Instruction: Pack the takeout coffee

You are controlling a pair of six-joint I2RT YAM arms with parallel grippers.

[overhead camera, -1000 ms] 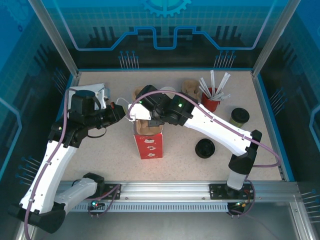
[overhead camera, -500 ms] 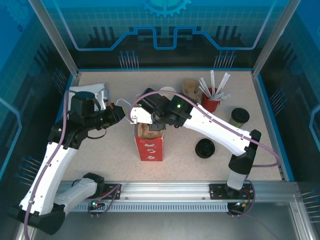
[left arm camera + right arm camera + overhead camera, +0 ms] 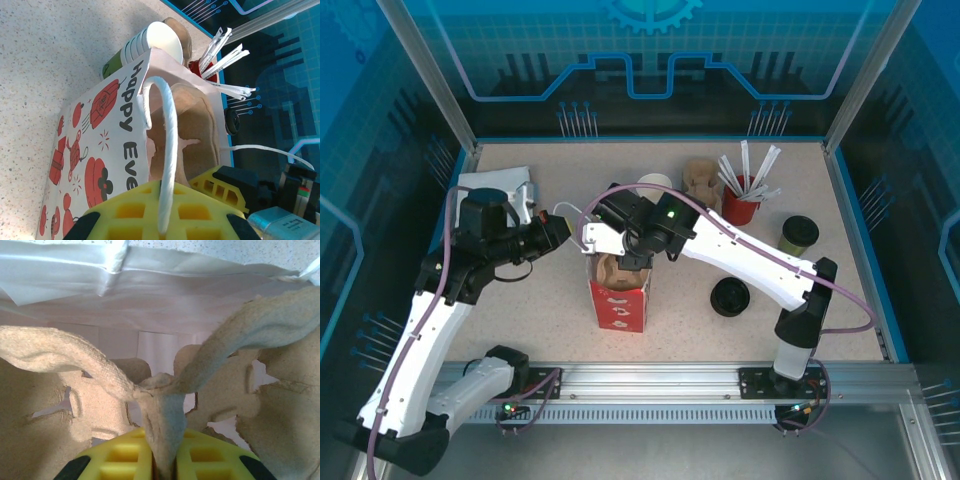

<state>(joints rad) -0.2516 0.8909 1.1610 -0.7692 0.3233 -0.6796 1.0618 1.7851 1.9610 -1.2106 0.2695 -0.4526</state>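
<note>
A speckled beige table sits inside a booth with blue patterned walls. Near the middle of the table stands a red paper bag, printed with cartoon figures and open at the top. The left gripper is closed on the bag's white cord handle, which runs between its 2 yellow fingers. The right gripper reaches into the bag's mouth. Its fingers are pinched tight on the centre ridge of a brown pulp cup carrier, which sits partly inside the bag.

The takeout coffee, a yellow-green cup with a black lid, stands upright at the right side of the table, well apart from the bag and both grippers. A stack of black lids lies between the bag and the coffee, nearer the front. At the back stand a red cup of white sticks and a stack of lidless cups.
</note>
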